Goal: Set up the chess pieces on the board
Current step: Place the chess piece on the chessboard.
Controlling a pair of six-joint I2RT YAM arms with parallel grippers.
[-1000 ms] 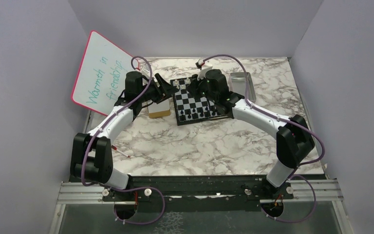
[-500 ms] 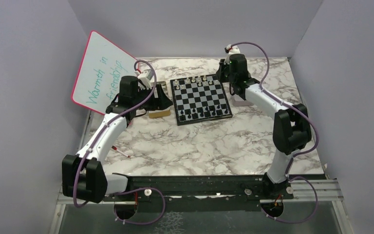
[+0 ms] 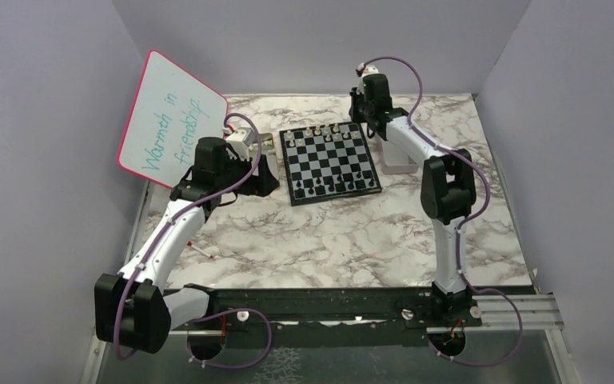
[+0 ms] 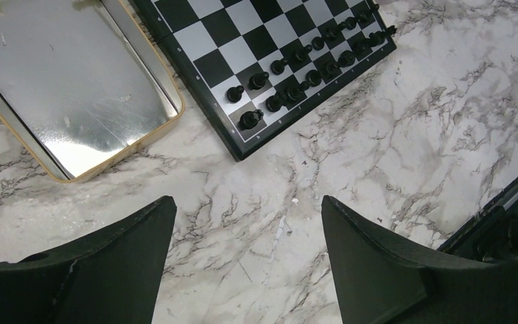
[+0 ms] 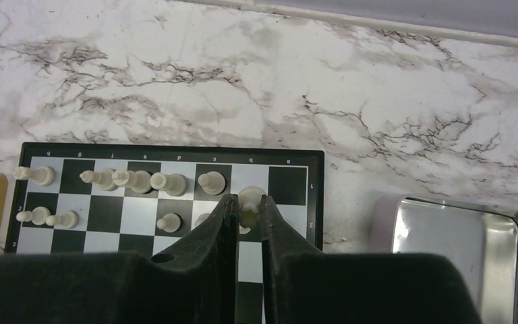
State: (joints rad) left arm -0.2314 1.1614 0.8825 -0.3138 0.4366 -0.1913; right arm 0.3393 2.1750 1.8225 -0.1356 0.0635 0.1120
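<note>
The right gripper [image 5: 247,200], pinching what seems a white chess piece [image 5: 248,194], should lower it upright, centred on its board [image 5: 286,185] square; the left gripper [image 4: 247,202] gapes empty.

top: fixed, high and behind the arm bases [image 3: 446,298], tilted down and forward; far off, so the whole table [image 3: 336,240] and the board [image 3: 329,162] fit.
left wrist: close, looks down past the left gripper [image 4: 246,202] at bare table; the board's end with the black pieces [image 4: 258,80] along the top, left tray [image 4: 74,88] top left.
right wrist: close, looks down past the right gripper [image 5: 247,201] and the white piece [image 5: 248,194] it pinches; the board's far rows, right tray [image 5: 455,243], back wall [image 5: 411,13] along the top.
shared: board in all three; the wrist views take opposite ends.
</note>
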